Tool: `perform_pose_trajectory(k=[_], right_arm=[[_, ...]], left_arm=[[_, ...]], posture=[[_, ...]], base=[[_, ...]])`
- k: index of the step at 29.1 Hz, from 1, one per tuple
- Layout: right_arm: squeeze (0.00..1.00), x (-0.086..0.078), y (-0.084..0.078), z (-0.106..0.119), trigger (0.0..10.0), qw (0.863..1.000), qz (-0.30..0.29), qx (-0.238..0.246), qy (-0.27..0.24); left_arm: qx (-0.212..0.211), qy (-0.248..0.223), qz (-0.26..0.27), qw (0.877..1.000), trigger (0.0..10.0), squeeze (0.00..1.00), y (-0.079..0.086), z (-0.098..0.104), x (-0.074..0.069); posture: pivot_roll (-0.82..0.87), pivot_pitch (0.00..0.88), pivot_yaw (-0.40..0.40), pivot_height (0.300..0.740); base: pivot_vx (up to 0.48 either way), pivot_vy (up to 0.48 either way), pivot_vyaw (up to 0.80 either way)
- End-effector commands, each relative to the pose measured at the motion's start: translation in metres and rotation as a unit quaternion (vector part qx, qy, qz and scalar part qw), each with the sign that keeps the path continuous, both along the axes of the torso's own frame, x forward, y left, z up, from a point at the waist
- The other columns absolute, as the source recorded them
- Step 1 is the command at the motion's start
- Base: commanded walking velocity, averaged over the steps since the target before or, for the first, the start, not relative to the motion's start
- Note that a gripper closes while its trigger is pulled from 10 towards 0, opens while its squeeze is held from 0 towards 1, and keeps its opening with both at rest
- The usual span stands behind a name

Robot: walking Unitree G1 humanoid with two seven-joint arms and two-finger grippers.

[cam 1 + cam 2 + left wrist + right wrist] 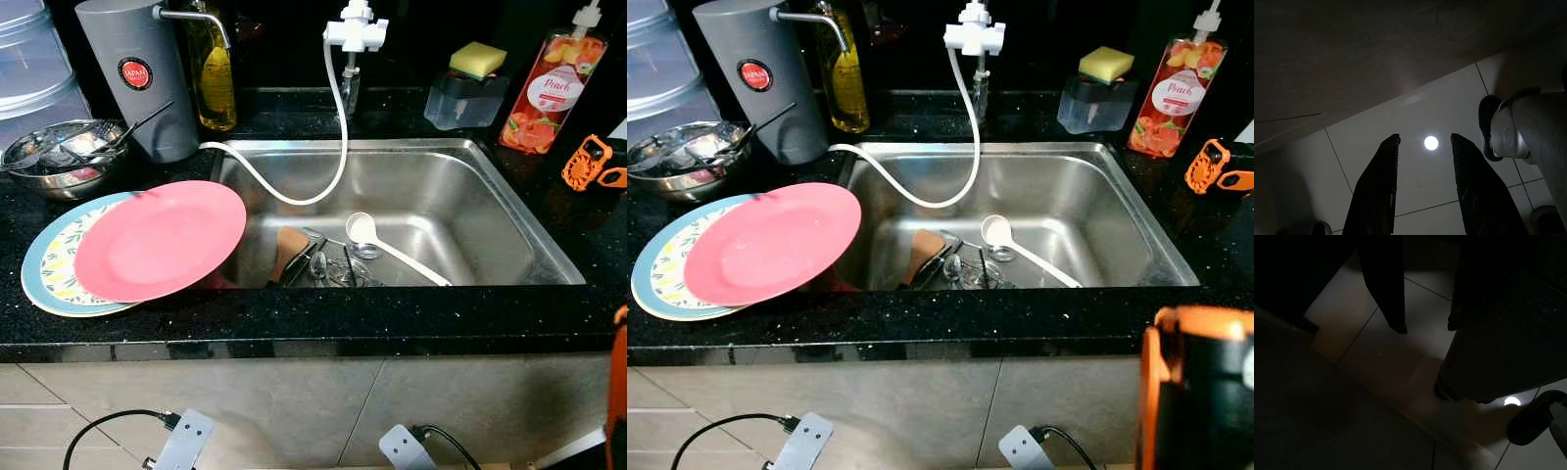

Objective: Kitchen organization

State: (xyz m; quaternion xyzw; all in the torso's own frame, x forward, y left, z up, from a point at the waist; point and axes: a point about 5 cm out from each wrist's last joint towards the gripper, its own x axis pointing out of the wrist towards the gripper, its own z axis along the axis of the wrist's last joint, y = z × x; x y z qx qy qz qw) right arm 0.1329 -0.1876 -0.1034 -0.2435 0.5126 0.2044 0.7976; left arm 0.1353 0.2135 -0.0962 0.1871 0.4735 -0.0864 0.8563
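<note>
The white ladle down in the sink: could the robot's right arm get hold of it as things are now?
Probably yes. The white ladle lies on top of the other utensils in the sink, nothing covering it. The right gripper hangs open near the floor, so the arm must first rise over the counter edge.

Patterned plate (47, 264) mostly under pink plate (160, 240) (sink utensils indistinct).

Two plates (160, 240), one steel bowl (61, 157), two bottles (551, 90), one sponge (477, 60), one white ladle (392, 247).
</note>
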Motion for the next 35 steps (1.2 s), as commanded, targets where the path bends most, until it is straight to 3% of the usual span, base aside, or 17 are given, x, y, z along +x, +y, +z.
perform_pose_trajectory(k=[1, 35], right_arm=[[0.00, -0.0067, 0.0005, -0.0023, 10.0, 1.000, 0.004, 0.001, 0.014], [0.00, -0.0028, 0.0019, -0.0014, 10.0, 1.000, 0.009, 0.000, 0.011]], left_arm=[[0.005, 0.003, -0.003, 1.000, 10.0, 0.00, 0.0038, -0.0002, -0.0029], [0.006, 0.003, -0.003, 1.000, 10.0, 0.00, 0.0010, 0.0001, 0.0009]], posture=[[0.15, 0.000, -0.013, 0.740], [0.15, 0.000, -0.012, 0.740]], base=[[0.000, 0.000, 0.00], [0.000, 0.000, 0.00]])
